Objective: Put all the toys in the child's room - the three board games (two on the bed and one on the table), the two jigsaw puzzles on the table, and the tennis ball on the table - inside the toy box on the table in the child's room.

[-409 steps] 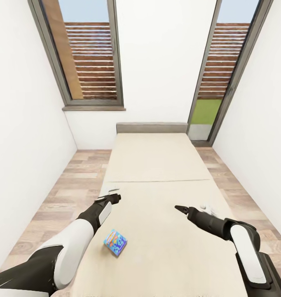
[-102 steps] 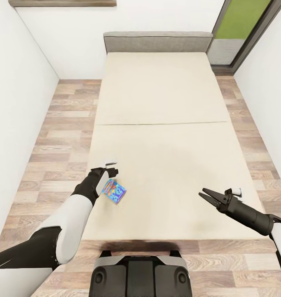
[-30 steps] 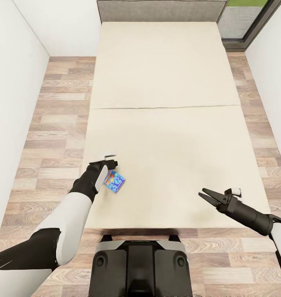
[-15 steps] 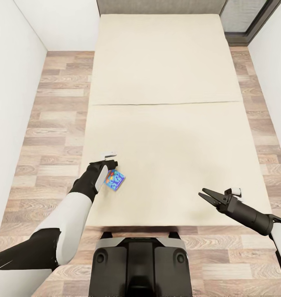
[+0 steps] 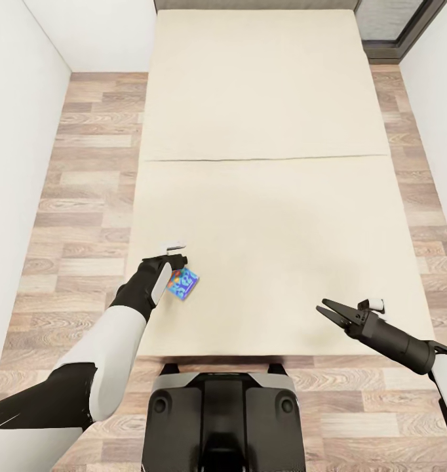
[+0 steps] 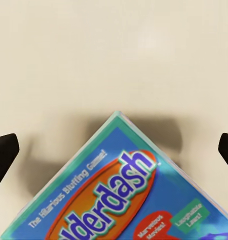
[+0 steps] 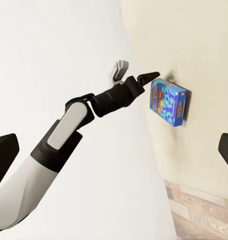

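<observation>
Left gripper (image 5: 177, 262), jaws wide apart, hovers over the blue board game (image 5: 183, 283) on the bed (image 5: 263, 216); right gripper (image 5: 328, 313), at four o'clock, gapes empty.

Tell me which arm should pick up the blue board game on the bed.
Left. The left gripper hangs right by the board game near the bed's left edge, fingers spread either side of it in the left wrist view. The right gripper is open but across the bed.

Board game (image 5: 183, 284) on bed (image 5: 263, 216), near left edge.
</observation>
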Robot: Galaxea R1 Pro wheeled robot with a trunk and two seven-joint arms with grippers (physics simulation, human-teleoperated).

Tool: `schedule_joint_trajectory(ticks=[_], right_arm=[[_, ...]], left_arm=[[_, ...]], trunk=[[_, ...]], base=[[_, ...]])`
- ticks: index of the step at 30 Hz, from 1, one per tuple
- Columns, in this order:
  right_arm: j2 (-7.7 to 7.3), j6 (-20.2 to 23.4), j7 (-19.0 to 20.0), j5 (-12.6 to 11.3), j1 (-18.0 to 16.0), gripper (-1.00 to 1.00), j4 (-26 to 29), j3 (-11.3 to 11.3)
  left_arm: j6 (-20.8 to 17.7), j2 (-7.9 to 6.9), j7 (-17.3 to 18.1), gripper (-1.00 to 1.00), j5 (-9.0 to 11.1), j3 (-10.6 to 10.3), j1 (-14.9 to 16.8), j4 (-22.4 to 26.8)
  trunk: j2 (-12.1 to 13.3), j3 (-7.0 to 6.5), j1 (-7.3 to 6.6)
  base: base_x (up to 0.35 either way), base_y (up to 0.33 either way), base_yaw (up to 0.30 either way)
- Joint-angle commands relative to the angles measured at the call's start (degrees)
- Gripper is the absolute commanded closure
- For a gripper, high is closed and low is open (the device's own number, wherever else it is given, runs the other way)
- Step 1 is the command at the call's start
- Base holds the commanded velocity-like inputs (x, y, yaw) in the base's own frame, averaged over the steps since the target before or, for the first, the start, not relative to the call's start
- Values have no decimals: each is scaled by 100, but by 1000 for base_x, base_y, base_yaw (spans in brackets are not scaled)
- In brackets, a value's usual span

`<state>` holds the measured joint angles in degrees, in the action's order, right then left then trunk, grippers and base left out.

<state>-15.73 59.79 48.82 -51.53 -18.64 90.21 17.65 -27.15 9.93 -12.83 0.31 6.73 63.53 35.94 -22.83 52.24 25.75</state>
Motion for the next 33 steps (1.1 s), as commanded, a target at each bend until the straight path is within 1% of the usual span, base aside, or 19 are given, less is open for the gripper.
schedule_joint_trajectory(ticks=[1,20,30,33], right_arm=[[-1,21,31,21,-2,-100,-1,7],[-1,21,39,21,0,-100,-10,11],[-1,21,40,21,-1,-100,-12,11],[-1,21,40,21,0,-100,-12,9]], left_arm=[[-27,6,-10,-100,4,22,2,9],[-27,6,-9,-100,4,22,2,9],[-27,6,-9,-100,4,22,2,8],[-27,6,-9,-100,4,22,2,4]], trunk=[[-9,16,3],[-9,193,3],[-9,213,3],[-9,214,3]], base=[[0,0,0],[0,0,0],[-1,0,0],[-101,0,0]])
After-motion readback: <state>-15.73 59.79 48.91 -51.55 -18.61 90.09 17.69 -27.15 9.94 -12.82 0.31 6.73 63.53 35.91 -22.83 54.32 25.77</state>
